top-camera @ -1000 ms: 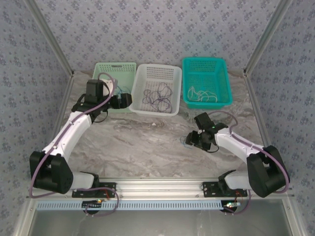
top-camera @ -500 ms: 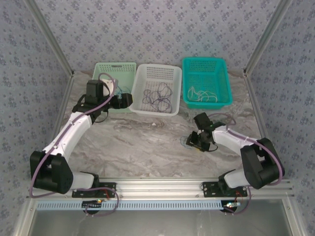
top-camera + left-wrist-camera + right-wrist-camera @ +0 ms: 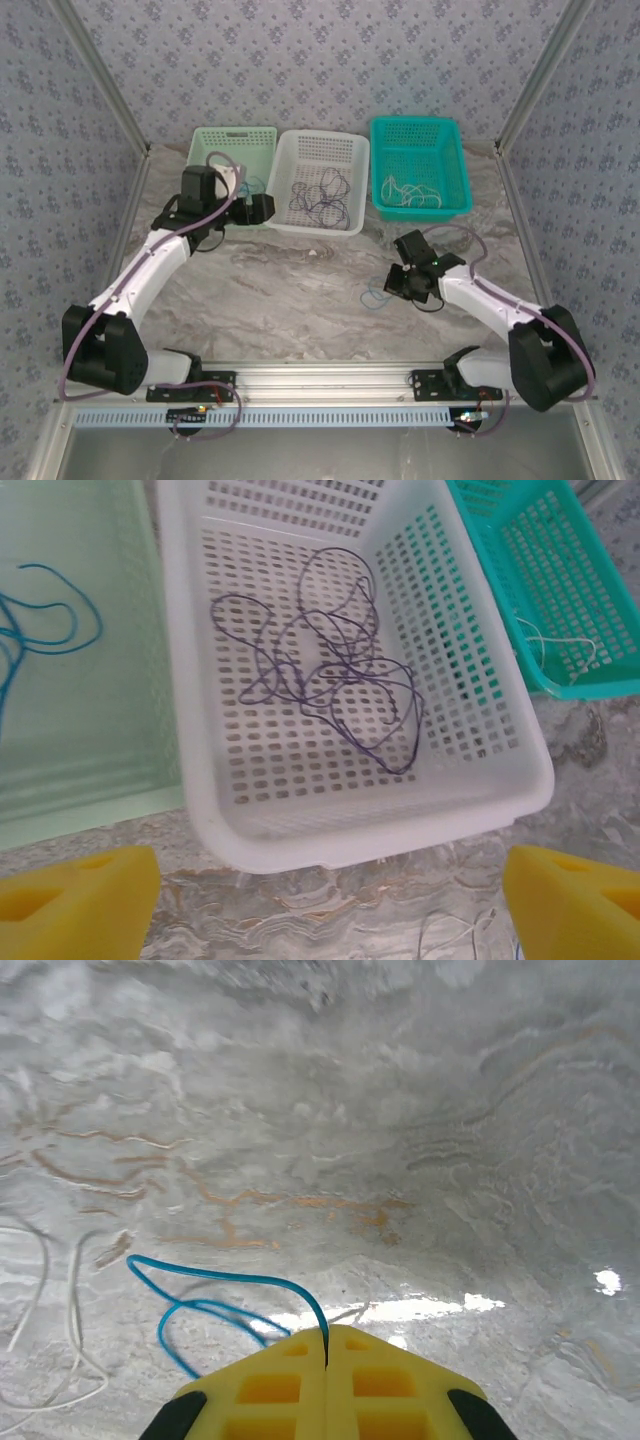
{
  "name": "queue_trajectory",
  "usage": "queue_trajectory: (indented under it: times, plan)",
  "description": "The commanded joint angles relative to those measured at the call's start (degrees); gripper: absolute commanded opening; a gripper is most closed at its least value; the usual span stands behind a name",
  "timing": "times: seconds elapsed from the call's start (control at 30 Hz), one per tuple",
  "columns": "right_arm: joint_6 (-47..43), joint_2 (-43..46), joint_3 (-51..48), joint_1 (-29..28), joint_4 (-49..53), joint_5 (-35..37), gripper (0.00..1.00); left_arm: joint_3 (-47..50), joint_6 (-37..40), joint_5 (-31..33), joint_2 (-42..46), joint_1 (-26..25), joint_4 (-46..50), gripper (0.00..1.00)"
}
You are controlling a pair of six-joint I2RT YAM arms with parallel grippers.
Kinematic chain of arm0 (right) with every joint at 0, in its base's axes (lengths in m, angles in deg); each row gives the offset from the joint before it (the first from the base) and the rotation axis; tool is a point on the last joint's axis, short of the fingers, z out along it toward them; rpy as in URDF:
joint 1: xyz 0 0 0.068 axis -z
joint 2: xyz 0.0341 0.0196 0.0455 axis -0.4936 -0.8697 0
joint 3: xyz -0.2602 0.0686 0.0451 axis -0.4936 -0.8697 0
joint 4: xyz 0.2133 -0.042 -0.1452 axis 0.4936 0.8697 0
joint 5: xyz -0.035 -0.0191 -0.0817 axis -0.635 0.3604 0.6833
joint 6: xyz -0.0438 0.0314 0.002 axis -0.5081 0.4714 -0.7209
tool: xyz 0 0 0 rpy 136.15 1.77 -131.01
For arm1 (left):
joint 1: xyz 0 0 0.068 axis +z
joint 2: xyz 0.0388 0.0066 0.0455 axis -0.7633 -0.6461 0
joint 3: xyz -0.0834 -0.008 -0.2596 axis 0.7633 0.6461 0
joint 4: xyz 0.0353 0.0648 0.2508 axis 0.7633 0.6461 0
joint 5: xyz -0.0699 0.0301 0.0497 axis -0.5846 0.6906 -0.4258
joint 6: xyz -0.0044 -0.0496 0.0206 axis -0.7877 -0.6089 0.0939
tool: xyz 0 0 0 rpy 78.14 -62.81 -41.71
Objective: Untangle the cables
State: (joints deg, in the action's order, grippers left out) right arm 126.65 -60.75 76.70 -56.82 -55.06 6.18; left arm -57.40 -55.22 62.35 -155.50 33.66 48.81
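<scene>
Yellow fingers (image 3: 270, 1390) of the right gripper (image 3: 327, 1338) clamp a thin blue cable (image 3: 200, 1285) looped on the marble bench (image 3: 400, 1110), seemingly separating it from a whitish cable (image 3: 75, 1340), a carry to the pale green plastic basket (image 3: 232, 131) likely next, while the left gripper (image 3: 330, 870) gapes wide.

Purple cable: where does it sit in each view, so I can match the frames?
Top external: purple cable upper centre, inside the white basket.
Left wrist: mid-frame, on that basket's floor.
Shared landmark: teal basket to the right.
</scene>
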Motion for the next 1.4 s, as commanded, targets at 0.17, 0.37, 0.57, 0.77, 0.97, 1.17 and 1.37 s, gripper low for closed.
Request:
queue_trajectory:
  times: [0.17,0.37,0.57,0.77,0.97,1.17,1.37]
  plan:
    - [-3.56,11.13,1.71,-4.23,-2.16,7.90,0.00,1.18,6.74,-8.55,0.02,-10.45,-5.05,0.85]
    - [-7.18,17.86,4.32,-3.98,-6.03,2.51,0.00,2.22,10.83,-18.89,-0.19,-15.74,-8.16,0.78]
    - [-9.94,17.69,7.68,-4.36,-8.39,-2.52,0.00,1.11,11.39,-19.21,-2.87,-22.12,-11.33,0.75]
    - [-10.76,17.01,8.30,-4.54,-11.85,-6.47,0.00,1.83,8.44,-18.06,-5.01,-24.20,-15.97,0.71]
    - [-11.75,15.63,8.69,-5.88,-13.56,-9.25,0.00,1.74,7.49,-16.49,-6.26,-24.38,-18.27,0.67]
    - [-11.78,15.72,9.09,-6.31,-14.18,-8.86,0.00,0.31,7.72,-16.96,-8.34,-24.59,-18.03,0.56]
    - [-11.62,15.91,9.39,-6.26,-14.46,-9.68,0.00,-0.30,8.19,-16.10,-9.00,-24.67,-16.97,0.35]
